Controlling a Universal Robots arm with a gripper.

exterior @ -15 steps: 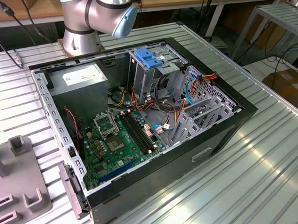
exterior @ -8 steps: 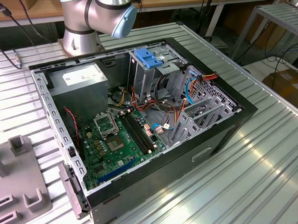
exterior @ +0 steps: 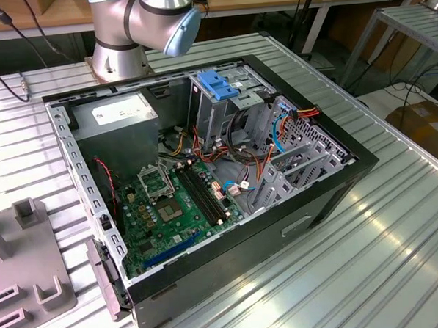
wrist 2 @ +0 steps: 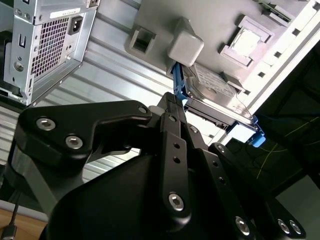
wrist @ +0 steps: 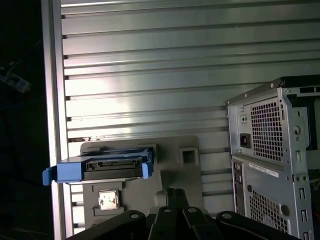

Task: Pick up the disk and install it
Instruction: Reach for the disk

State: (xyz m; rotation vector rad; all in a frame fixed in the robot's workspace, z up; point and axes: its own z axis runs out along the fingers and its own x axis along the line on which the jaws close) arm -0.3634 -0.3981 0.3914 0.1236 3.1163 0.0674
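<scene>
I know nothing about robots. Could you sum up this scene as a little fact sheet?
table: slatted metal
computer: lid off, circuit board showing
cage: upright inside the computer, blue handle on top
disk: resting on a grey holder by the table's edge, outside the computer
hand: close to the disk
installed: not yet

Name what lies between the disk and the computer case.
In the first wrist view: the grey holder plate the disk rests on, with a square socket, then bare ribbed table before the computer case.
</scene>
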